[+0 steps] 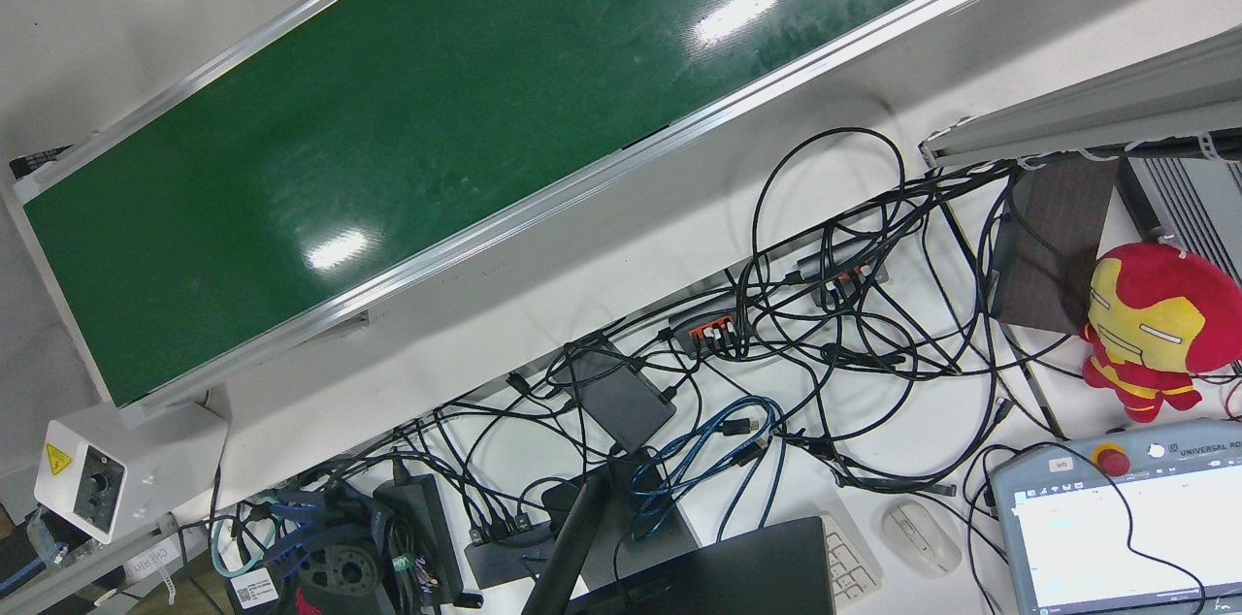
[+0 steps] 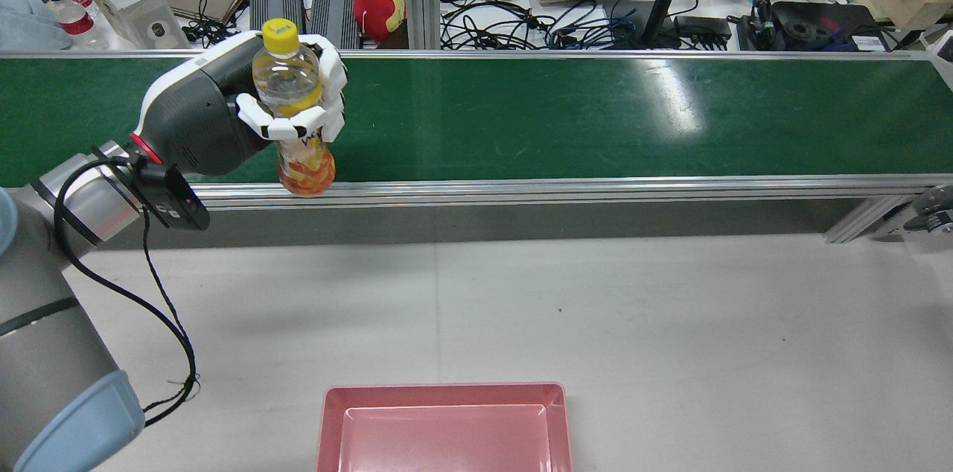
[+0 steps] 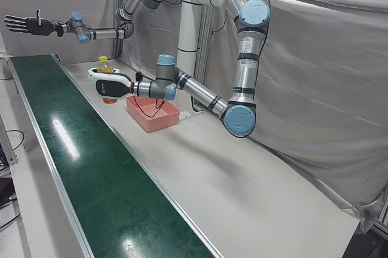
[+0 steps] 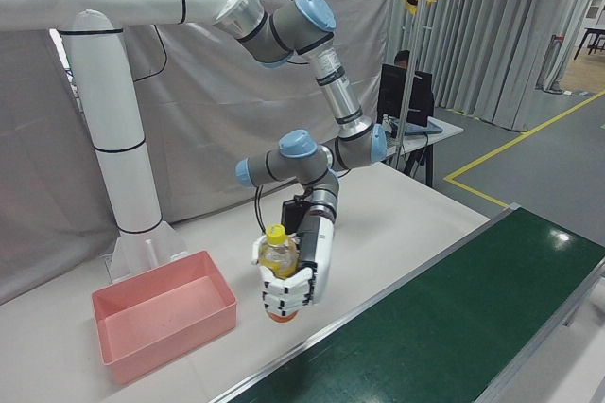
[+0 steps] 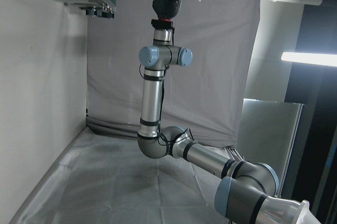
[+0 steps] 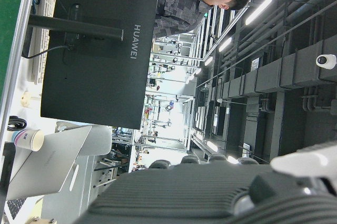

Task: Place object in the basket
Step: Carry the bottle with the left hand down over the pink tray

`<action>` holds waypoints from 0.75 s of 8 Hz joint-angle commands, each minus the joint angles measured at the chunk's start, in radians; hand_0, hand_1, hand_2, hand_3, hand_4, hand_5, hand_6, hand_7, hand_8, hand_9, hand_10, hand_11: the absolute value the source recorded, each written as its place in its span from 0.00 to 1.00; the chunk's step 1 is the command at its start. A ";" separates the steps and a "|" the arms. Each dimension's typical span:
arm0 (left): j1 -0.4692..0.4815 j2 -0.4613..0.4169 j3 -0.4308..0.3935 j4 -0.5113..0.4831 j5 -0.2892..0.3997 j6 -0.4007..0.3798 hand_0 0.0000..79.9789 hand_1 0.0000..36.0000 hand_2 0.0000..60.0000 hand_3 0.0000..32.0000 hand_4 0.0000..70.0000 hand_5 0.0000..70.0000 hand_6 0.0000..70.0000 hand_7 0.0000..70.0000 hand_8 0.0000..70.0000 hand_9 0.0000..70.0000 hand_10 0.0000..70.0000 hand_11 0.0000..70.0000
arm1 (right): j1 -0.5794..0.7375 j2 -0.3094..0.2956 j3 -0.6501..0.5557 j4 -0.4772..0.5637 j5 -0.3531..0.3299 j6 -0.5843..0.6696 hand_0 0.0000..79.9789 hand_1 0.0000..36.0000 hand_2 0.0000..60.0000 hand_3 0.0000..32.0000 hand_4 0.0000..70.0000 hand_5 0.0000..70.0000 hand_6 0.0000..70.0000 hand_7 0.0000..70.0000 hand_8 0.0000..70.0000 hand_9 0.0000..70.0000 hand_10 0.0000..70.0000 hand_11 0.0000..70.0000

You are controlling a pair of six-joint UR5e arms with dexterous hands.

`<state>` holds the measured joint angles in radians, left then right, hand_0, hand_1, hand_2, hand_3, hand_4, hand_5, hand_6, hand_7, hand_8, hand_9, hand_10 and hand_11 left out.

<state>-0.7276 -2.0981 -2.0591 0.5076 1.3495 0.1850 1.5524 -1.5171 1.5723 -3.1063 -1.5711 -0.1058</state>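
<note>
Left hand (image 2: 223, 111) is wrapped round a yellow-capped drink bottle (image 2: 296, 115), fingers (image 2: 290, 126) clamped about its middle so it stays upright and clear of the surface. Beneath and behind it runs the green conveyor belt (image 2: 595, 115), the bottle hanging over the belt's near rail. On the white table sits the pink basket (image 2: 445, 427), well apart from the bottle, empty and awaiting the drop. Right hand (image 3: 24, 25), fingers spread and holding nothing, is parked high over the belt's far end, seemingly out of the way.

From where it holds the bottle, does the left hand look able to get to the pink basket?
Probably yes: the left hand, shut on the bottle, is off the belt, and bare white table lies between it and the basket.
</note>
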 commanded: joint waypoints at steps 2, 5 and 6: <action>0.333 -0.023 -0.153 0.097 -0.006 0.111 1.00 1.00 1.00 0.00 1.00 1.00 1.00 1.00 1.00 1.00 0.68 0.98 | 0.000 0.000 0.000 0.000 0.000 0.000 0.00 0.00 0.00 0.00 0.00 0.00 0.00 0.00 0.00 0.00 0.00 0.00; 0.479 -0.016 -0.159 0.134 -0.004 0.178 1.00 1.00 1.00 0.00 0.97 1.00 0.94 1.00 1.00 1.00 0.63 0.92 | 0.000 0.000 0.000 0.000 0.000 0.000 0.00 0.00 0.00 0.00 0.00 0.00 0.00 0.00 0.00 0.00 0.00 0.00; 0.509 -0.013 -0.165 0.147 -0.001 0.179 0.84 1.00 1.00 0.00 0.90 1.00 0.75 0.93 1.00 1.00 0.57 0.82 | 0.000 0.000 -0.002 0.000 0.000 0.000 0.00 0.00 0.00 0.00 0.00 0.00 0.00 0.00 0.00 0.00 0.00 0.00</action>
<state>-0.2837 -2.1195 -2.2161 0.6341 1.3438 0.3447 1.5524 -1.5171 1.5723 -3.1063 -1.5712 -0.1058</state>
